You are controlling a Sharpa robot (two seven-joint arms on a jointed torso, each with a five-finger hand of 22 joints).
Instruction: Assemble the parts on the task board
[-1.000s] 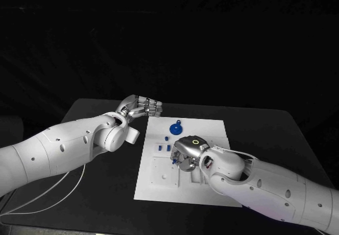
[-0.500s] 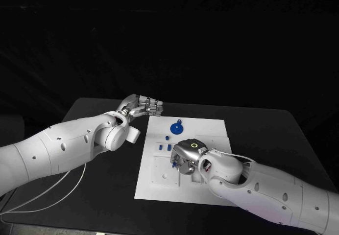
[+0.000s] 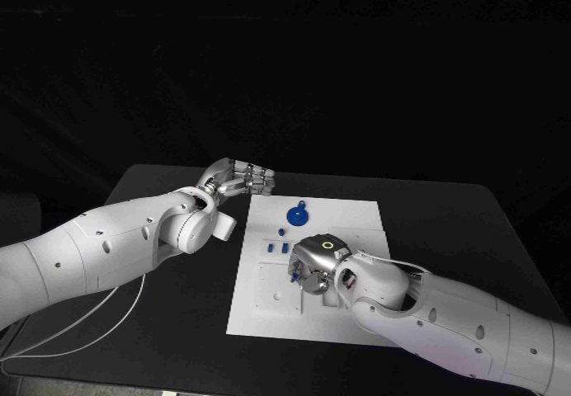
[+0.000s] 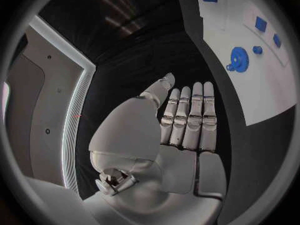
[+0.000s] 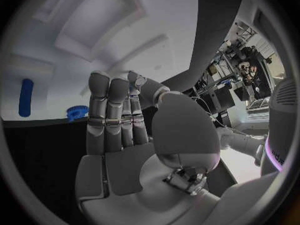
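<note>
White and flat, the task board (image 3: 357,216) lay in the middle of the black surface (image 3: 452,223), its long side running away from the robot. On its far half sat a blue gear (image 3: 296,218) with a small blue piece just beyond it, and nearer the robot, beside the board's left edge, stood several small blue parts (image 3: 279,247) close together.

The right hand (image 3: 312,262) hovered low over the middle of the board, palm down, just on the near side of those small parts; a blue bit showed at its left edge, held at the fingertips. From the right wrist view the right hand's fingers (image 5: 111,116) were curled in toward the thumb and pressed side by side, holding a small blue part, with a toothed blue part (image 5: 77,113) just left of the fingers and a blue peg (image 5: 25,97) farther off on the board.

The left hand (image 3: 237,180) rested off the board, by its far left corner, over the dark surface. Its fingers (image 4: 187,117) were extended flat and close together, empty, with the gear (image 4: 239,59) and several other blue parts visible on the board beyond.
</note>
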